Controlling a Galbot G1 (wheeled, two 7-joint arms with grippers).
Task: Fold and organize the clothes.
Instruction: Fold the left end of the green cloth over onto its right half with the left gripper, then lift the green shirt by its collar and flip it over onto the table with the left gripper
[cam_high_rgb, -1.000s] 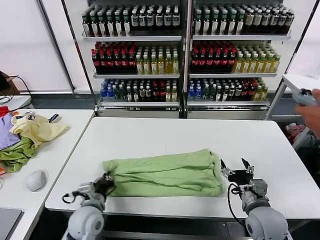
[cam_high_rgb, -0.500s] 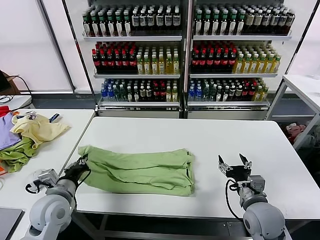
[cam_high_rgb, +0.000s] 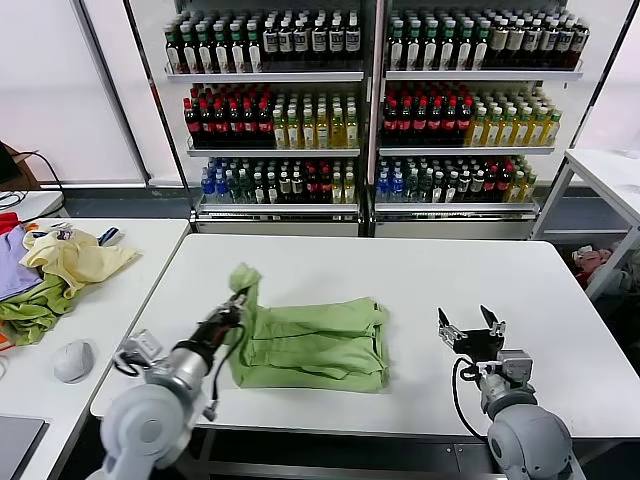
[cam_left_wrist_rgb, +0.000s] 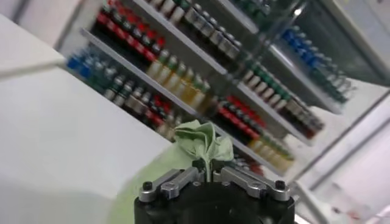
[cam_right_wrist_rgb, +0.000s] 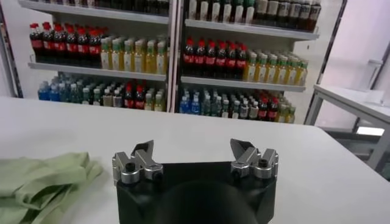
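Note:
The light green polo shirt lies folded lengthwise on the white table, near its front edge. My left gripper is shut on the shirt's left end and holds it raised, so a bunched tip of cloth stands up above the rest. In the left wrist view the cloth is pinched between the closed fingers of that gripper. My right gripper is open and empty over the table, to the right of the shirt; the right wrist view shows it with the shirt's edge off to one side.
A side table on the left holds a pale yellow garment, a darker olive-green cloth, a purple cloth and a grey mouse. Drink shelves stand behind the table. Another white table is at far right.
My left gripper has swung in from the table's left edge, lifting the shirt's left end up and rightward over the shirt. The right gripper has stayed put.

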